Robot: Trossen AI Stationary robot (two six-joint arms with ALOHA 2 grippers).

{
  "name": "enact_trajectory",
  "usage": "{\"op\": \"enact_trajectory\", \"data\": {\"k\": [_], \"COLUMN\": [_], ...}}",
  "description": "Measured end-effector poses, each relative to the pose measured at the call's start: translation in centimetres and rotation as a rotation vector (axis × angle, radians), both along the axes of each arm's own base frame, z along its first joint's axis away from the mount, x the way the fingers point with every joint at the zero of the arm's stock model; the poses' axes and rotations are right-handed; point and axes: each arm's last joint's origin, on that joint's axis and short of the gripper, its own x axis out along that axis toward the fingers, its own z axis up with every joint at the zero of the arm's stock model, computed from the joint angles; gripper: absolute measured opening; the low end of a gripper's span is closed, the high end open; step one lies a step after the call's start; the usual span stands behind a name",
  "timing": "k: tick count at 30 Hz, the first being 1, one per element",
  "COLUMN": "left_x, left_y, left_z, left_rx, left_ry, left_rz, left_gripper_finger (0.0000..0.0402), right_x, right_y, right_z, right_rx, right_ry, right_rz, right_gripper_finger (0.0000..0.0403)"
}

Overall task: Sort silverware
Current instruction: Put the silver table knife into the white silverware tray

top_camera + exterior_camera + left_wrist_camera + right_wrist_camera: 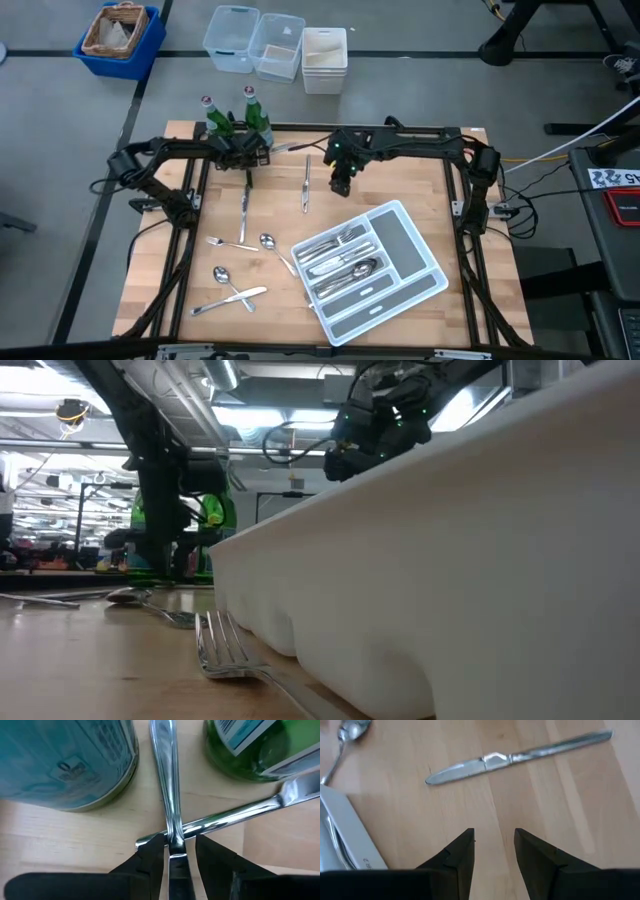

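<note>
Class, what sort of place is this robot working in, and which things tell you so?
Probably a robotics lab or workshop: a framed wooden table on bare grey floor, storage bins, loose cables, and exposed ceiling pipes with strip lighting.

Light falls evenly from overhead, leaving the wooden surface (pixel 400 180) bright with only soft, short shadows. Ceiling lamps (pixel 225 375) glare in the low view, where the white tray (pixel 450 560) looms blurred and dully shaded close to the lens. Just ahead of the left gripper (pixel 175 852), a shiny handle (pixel 167 780) carries streaky highlights, and the green bottles (pixel 245 745) beyond it sit out of focus.
</note>
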Motion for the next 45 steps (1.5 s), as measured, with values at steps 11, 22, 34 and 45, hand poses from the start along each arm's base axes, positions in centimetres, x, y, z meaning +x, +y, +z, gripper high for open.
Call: {"op": "enact_trajectory", "data": {"k": [11, 22, 34, 45], "left_x": [0.1, 0.1, 0.8, 1.8], "left_y": [0.0, -0.4, -2.3, -3.9], "left_z": [-0.9, -1.1, -1.2, -0.9], "left_rx": [-0.044, -0.106, -0.209, -0.235], "left_ry": [0.039, 0.039, 0.043, 0.003], "left_rz": [-0.006, -0.055, -0.106, -0.171], "left_gripper_finger": [0.0101, 0.0036, 0.0037, 0.0041], "right_x": [-0.2, -0.2, -0.2, -0.2], "right_y": [0.1, 0.1, 0.1, 0.1], "right_z": [-0.4, -0.4, -0.4, -0.4], "right_rx": [0.017, 0.018, 0.03, 0.03], "right_ry": [0.014, 0.018, 0.024, 0.024], "right_rz": [-0.018, -0.019, -0.035, -0.035], "right_gripper_finger": [0.0143, 0.0143, 0.0143, 0.0143]}}
